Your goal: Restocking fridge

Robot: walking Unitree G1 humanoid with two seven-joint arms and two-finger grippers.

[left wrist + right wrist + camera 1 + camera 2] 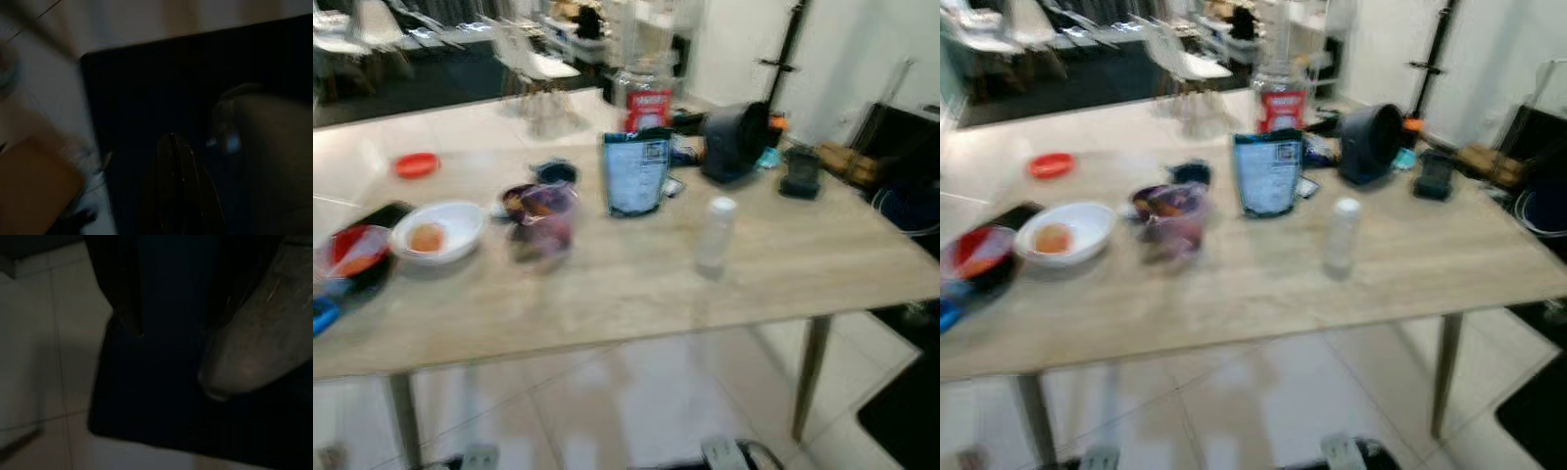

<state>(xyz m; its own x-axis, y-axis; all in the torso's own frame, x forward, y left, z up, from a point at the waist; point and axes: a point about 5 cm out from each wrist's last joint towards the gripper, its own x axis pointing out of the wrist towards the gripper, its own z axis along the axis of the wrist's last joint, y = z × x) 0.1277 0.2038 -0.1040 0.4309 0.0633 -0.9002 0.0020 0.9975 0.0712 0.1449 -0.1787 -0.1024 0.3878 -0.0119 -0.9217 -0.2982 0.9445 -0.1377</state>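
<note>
Blurry wooden table [636, 294] holds a clear bottle [715, 235], blue pouch [635, 173], purple cup [541, 217] and white bowl [438, 231], all well apart from both grippers (arms are moving over dark floor mat), left gripper [174, 161] fingers pressed together, right gripper's jaw state cannot tell.

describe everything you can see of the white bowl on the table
The white bowl is round, shallow and smooth, like ceramic or plastic. It sits upright on the pale wooden table, near its left end. Inside lies one small orange-pink round thing, too blurred to name. A red dish lies just left of it and a purple tub to its right; whether either touches it is unclear.
</note>
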